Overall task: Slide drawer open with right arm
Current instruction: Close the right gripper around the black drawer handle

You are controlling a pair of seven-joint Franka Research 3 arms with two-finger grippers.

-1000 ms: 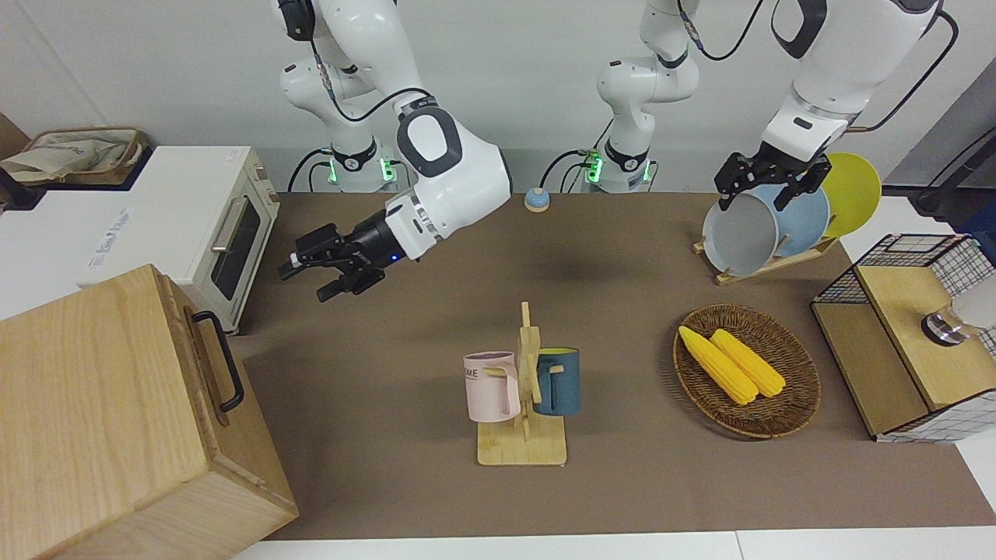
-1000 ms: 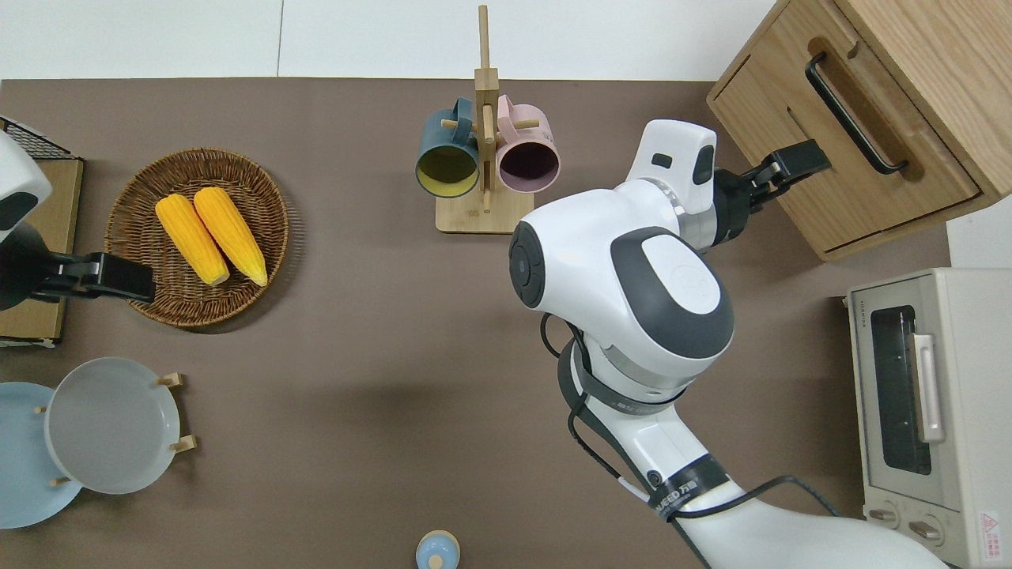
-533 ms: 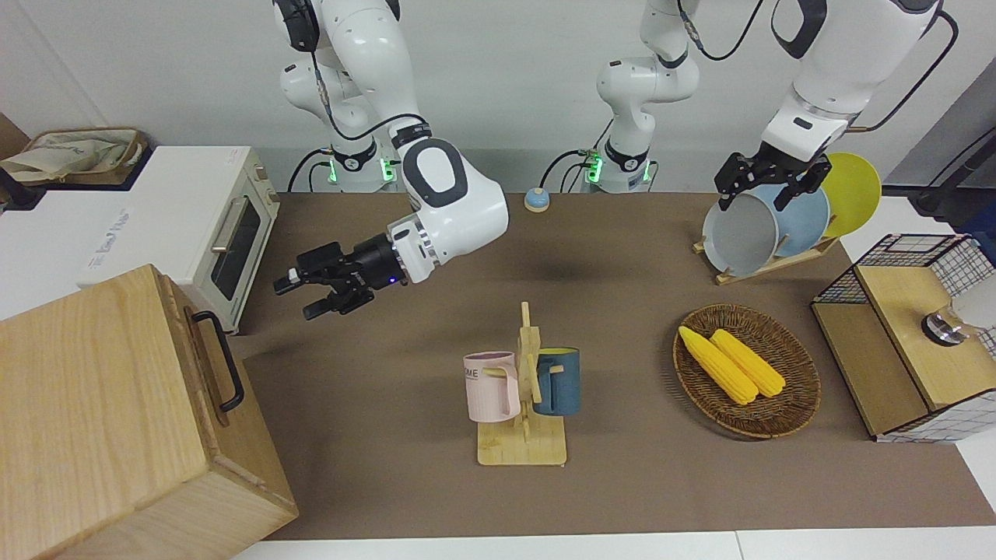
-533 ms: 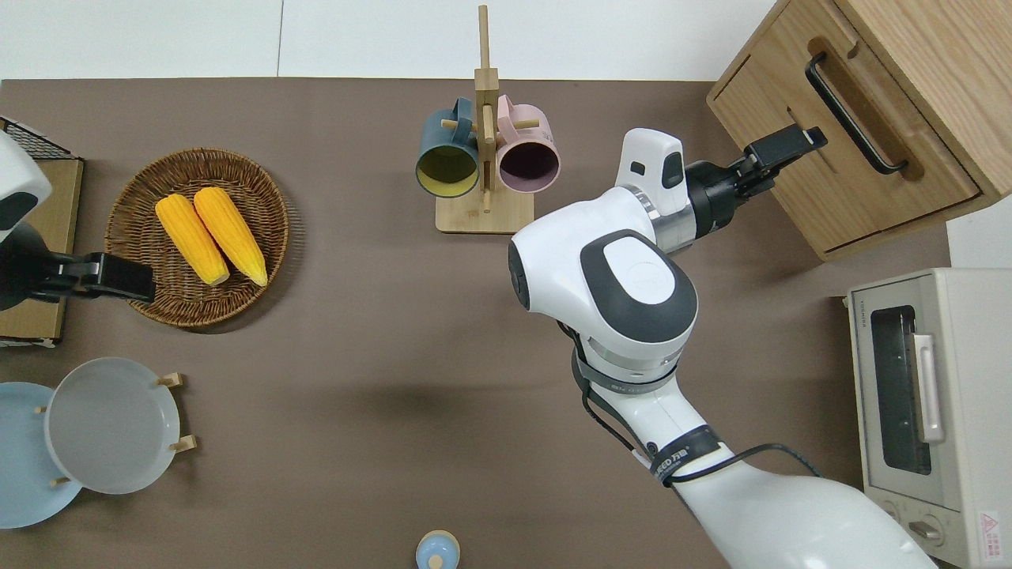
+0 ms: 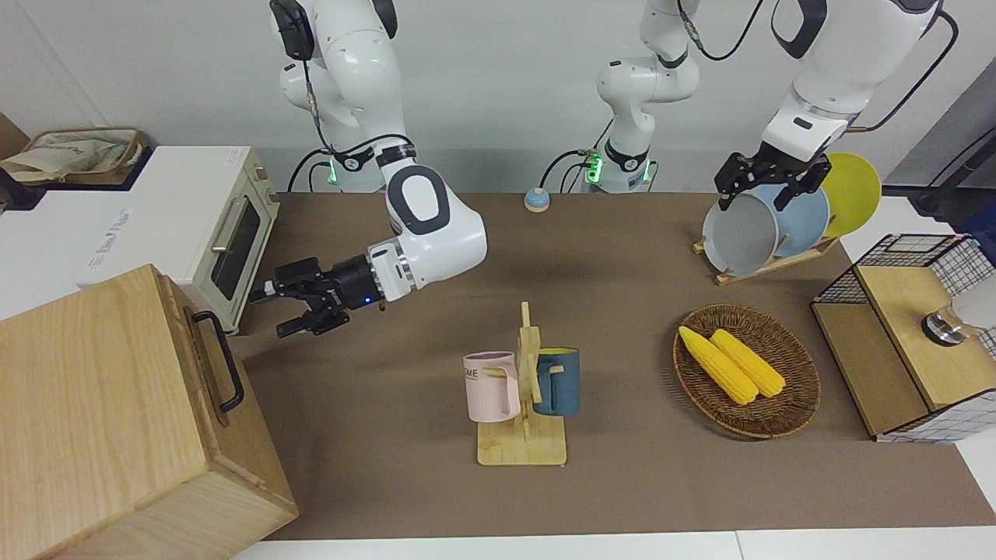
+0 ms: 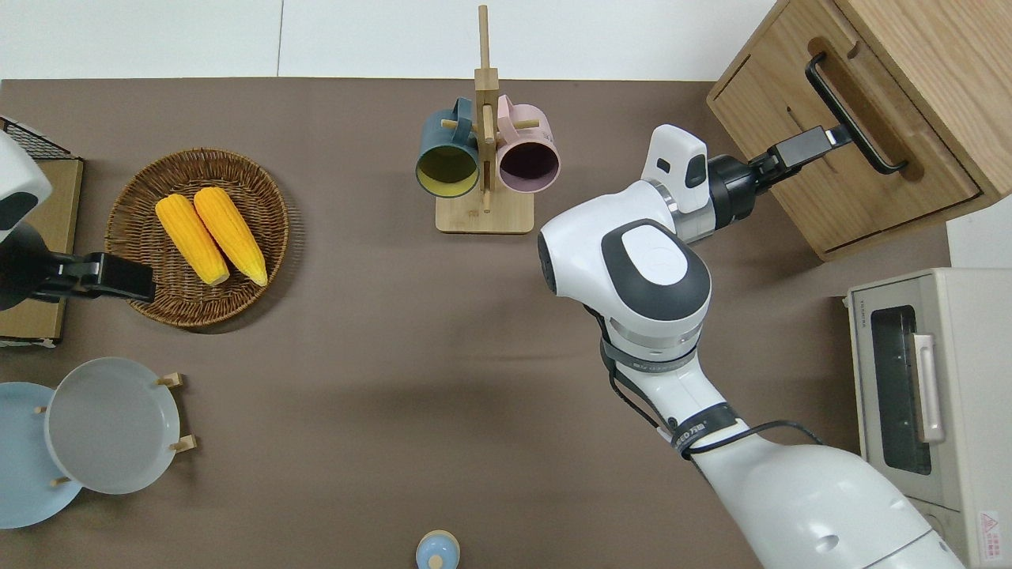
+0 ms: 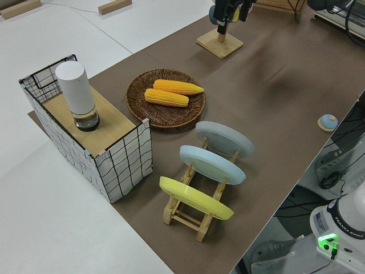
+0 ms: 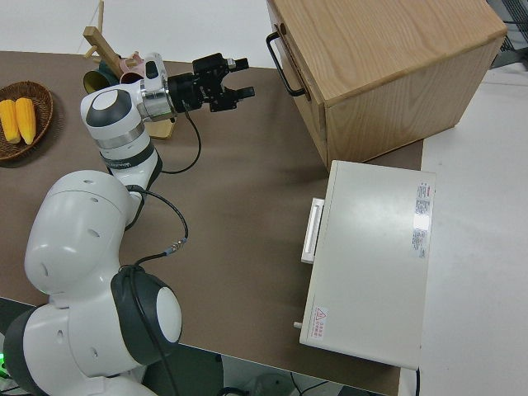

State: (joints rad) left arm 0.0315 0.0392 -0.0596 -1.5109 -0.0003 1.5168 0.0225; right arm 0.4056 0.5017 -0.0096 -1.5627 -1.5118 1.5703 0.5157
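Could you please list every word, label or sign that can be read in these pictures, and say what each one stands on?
"ME": the visible end of a word on the pink mug hanging on the wooden mug rack.
Print on the toaster oven top: too blurred to read.
Red warning-triangle sticker on the oven: text too small.
Lettering on the right arm's black band: not legible.

Not much to read here. The pink mug has letters ending in "ME" on its side, the start cut off by the curve. The toaster oven has a small brand mark at the top corner of its door frame that is too small to read, plus a red warning-triangle sticker by the knobs. There's white lettering on the right arm's black band, too small to make out.
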